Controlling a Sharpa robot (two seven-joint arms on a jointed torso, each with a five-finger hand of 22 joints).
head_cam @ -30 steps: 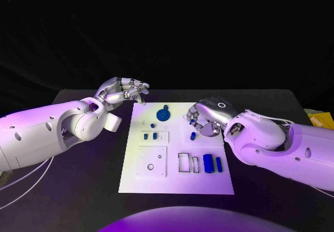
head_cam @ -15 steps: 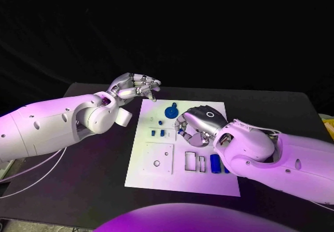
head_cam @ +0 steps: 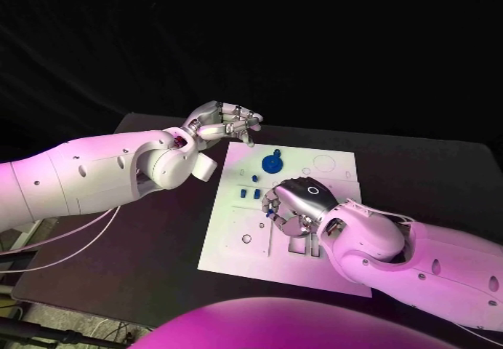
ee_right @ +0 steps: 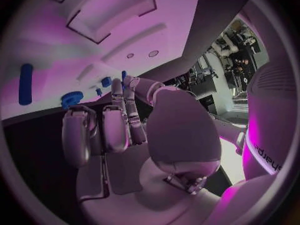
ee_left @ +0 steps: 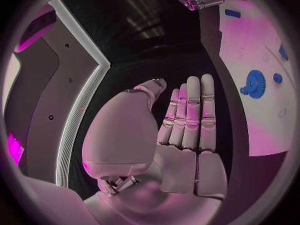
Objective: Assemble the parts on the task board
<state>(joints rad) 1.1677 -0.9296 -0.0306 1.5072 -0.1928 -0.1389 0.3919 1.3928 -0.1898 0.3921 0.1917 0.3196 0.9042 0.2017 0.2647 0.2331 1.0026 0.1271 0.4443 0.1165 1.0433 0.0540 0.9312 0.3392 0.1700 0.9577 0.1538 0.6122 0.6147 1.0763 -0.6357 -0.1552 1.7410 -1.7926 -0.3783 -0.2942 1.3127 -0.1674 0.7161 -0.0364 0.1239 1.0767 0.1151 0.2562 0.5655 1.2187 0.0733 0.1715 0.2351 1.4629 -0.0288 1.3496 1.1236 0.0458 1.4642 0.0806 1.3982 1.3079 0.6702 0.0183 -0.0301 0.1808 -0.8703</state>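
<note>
Currently: black counter carries white task board at centre. Right robot hand sits over board middle, fingers curled; whether it holds a part cannot be told. Left robot hand hovers beside board's far left corner, fingers curled in, nothing held. Blue gear stands near far edge; small blue parts lie just left of right robot hand.

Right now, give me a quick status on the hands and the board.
Left hand open, off the task board. Right hand over board's middle, grip unclear. Blue gear on board, nothing blocking it.
</note>
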